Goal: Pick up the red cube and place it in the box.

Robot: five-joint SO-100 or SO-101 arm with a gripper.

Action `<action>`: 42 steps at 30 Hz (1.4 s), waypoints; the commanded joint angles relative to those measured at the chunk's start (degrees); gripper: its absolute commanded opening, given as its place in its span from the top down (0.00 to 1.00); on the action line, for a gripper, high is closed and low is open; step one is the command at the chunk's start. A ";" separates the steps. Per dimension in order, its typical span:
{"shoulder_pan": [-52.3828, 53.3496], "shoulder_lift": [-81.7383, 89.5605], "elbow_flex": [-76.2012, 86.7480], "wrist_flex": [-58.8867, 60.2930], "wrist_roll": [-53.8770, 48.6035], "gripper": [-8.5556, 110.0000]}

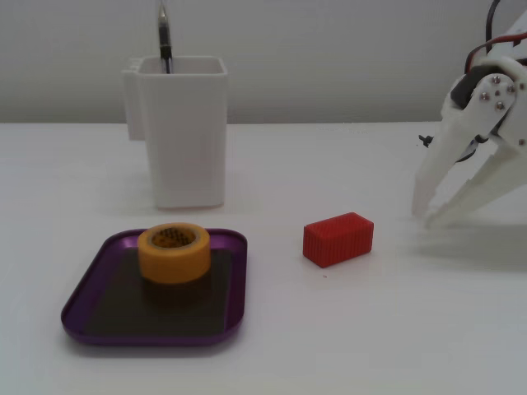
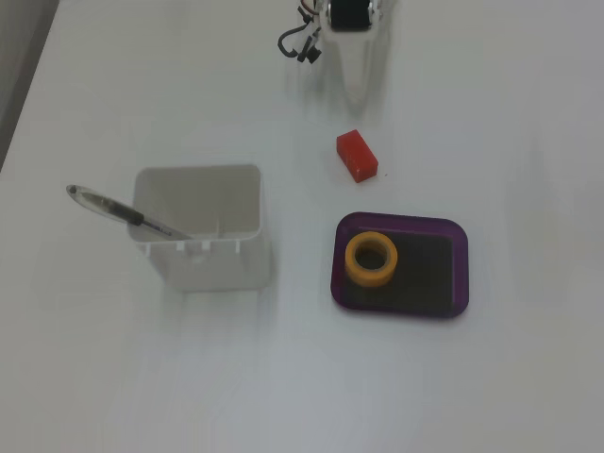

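The red cube [image 1: 338, 239] lies on the white table, a small ribbed red block; it also shows in a fixed view from above [image 2: 357, 155]. The box [image 1: 89, 286] is a shallow purple tray with a dark floor, left of the cube; it also shows from above [image 2: 444, 269]. My white gripper [image 1: 425, 216] is at the right edge, tips near the table, fingers shut and empty, right of the cube. From above it [image 2: 353, 94] sits just beyond the cube.
A yellow-orange tape roll [image 1: 174, 252] stands in the purple tray [image 2: 371, 258]. A tall white square container [image 1: 181, 132] with a pen [image 2: 127, 215] in it stands behind the tray. Black wires [image 2: 300, 45] hang by the arm.
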 commanded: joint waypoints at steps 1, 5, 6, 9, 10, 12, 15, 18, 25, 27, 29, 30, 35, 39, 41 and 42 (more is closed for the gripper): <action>0.26 -0.44 -6.77 -0.97 -0.26 0.93; -0.18 -3.69 -17.05 -6.33 -0.26 0.92; -0.26 -6.33 -19.34 -7.12 -0.26 0.91; -1.58 -18.37 -27.25 -6.94 0.18 0.89; -2.55 -23.03 -30.23 -6.77 0.35 0.89; -4.57 -32.70 -35.95 -6.77 1.85 0.87; -7.47 -45.88 -44.65 -6.77 10.02 0.83; -9.93 -57.22 -53.79 -5.01 17.84 0.78; -10.02 -78.49 -75.06 8.35 33.84 0.73; -8.44 -82.71 -77.87 10.11 35.86 0.73; -5.36 -85.61 -78.75 10.37 37.09 0.73; -3.96 -87.28 -78.75 10.28 37.71 0.73; 0.44 -91.93 -75.50 9.67 40.52 0.73; 0.44 -94.75 -71.63 9.49 41.13 0.73; 0.09 -95.36 -71.37 9.49 41.13 0.73; 0.09 -95.36 -71.46 9.49 41.13 0.73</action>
